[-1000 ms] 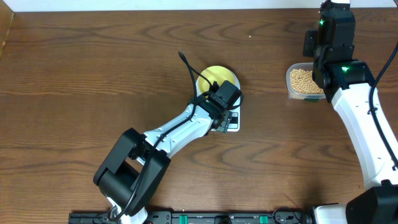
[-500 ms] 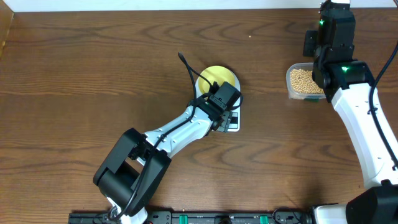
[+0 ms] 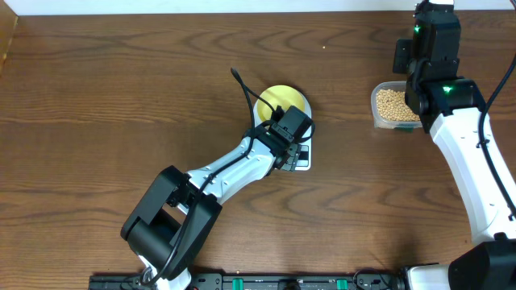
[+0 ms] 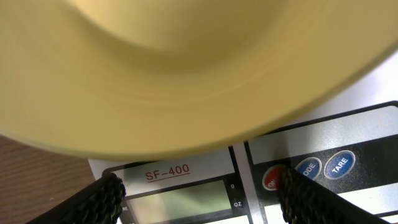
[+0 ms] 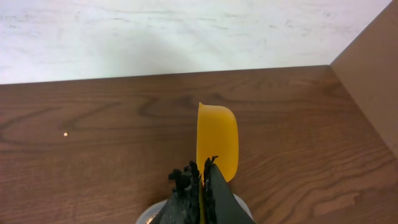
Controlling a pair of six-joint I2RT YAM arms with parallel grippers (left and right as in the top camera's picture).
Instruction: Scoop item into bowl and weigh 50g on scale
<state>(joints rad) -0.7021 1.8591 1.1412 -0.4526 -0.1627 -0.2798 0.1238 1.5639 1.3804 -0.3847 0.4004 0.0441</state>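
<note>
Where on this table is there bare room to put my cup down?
Bare: the wide stretch of table from the left edge to the bowl, and the gap between bowl and bean container. Crowded: the centre, where the left tool hangs over the scale, and the right side under the right arm.

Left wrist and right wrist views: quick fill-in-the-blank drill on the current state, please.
The bowl sits on the scale, labelled SF-____. The right gripper is shut on a ____ scoop. The left gripper, over the scale, has its jaws ____.
Missing: 400; yellow; open.
</note>
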